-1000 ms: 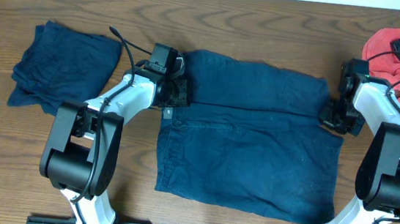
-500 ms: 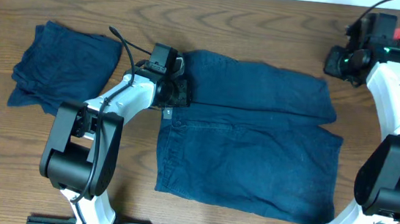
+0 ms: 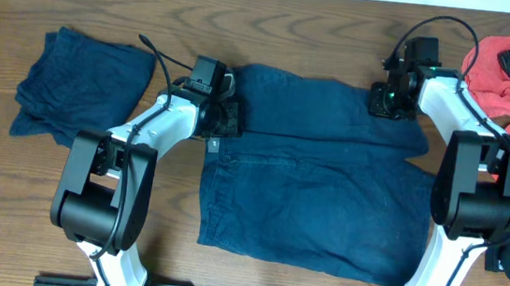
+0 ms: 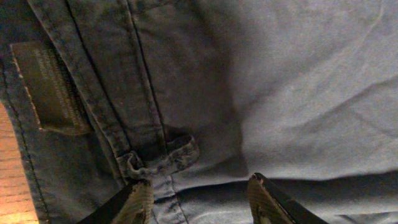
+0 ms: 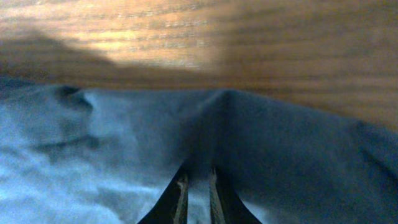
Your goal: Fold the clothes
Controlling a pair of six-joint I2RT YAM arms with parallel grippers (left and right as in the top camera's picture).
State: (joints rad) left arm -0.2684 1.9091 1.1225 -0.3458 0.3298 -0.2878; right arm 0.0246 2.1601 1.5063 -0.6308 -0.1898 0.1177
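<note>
Probably the shorts [image 3: 316,186] are soft and limp, so edges grip best. The right gripper [image 5: 198,175] is shut near their far edge, and the left gripper [image 4: 199,182] is spread over the waistband.

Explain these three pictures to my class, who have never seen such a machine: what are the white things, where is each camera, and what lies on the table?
The white jointed things are two robot arms, a left arm and a right arm, each ending in two fingers. The wide picture looks down from above the table; the two close-ups come from cameras on the wrists. A pair of navy shorts lies spread in the middle, a second navy garment to one side, a red cloth in a corner. The left fingers stand open over the waistband; the right fingers are nearly closed, moving near the shorts' far edge.
</note>
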